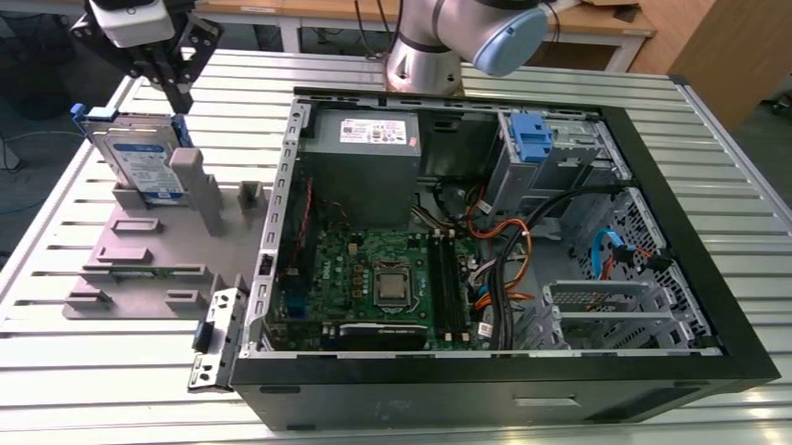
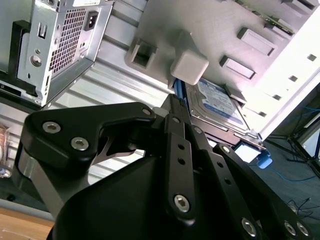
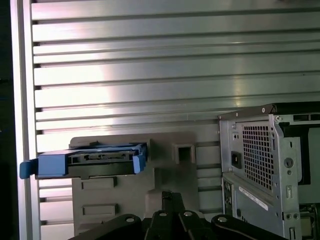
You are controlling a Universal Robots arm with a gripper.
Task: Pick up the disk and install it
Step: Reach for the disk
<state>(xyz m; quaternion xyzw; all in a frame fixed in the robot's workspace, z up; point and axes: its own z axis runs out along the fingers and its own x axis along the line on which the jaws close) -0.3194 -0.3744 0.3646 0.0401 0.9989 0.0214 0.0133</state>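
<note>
Exterior view: the gripper [image 1: 181, 102] has its fingers closed together on nothing, tips just above the top edge of the disk [image 1: 139, 158], which stands on edge in a grey holder [image 1: 136, 250] beside the open computer case [image 1: 495, 399]. Risk: descending unopened or off-centre could knock the disk askew.
</note>
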